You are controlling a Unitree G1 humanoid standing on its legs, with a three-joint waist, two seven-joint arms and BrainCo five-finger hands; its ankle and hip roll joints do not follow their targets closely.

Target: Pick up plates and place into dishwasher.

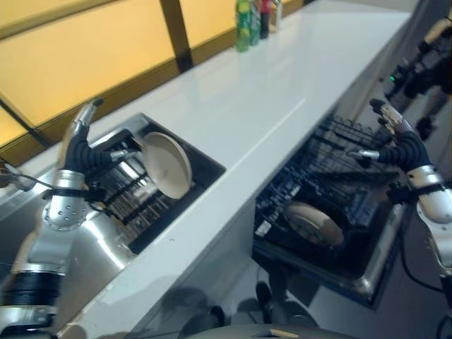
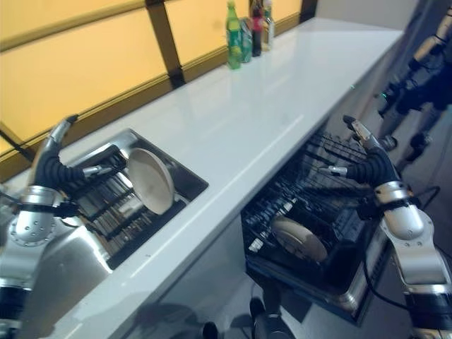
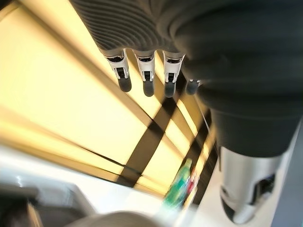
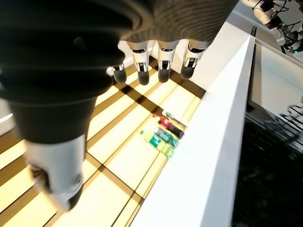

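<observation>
Two plates are in sight. One plate [image 1: 168,164] stands on edge in the sink [image 1: 205,161], leaning against a dark rack [image 1: 120,198] there. The other plate [image 1: 313,223] lies tilted in the dishwasher's [image 1: 367,279] pulled-out black basket [image 1: 339,159], below the white counter [image 1: 282,85].

The left hand [image 1: 83,145] is raised over the sink, just beside the upright plate; its fingers are straight and released, and it grasps nothing. The right hand [image 1: 395,138] hangs above the basket's far side, well apart from the plate inside, fingers likewise loose and empty.

At the counter's far end, several bottles [image 2: 246,32] stand together, a green one nearest, against the yellow panelled wall [image 2: 78,67].
</observation>
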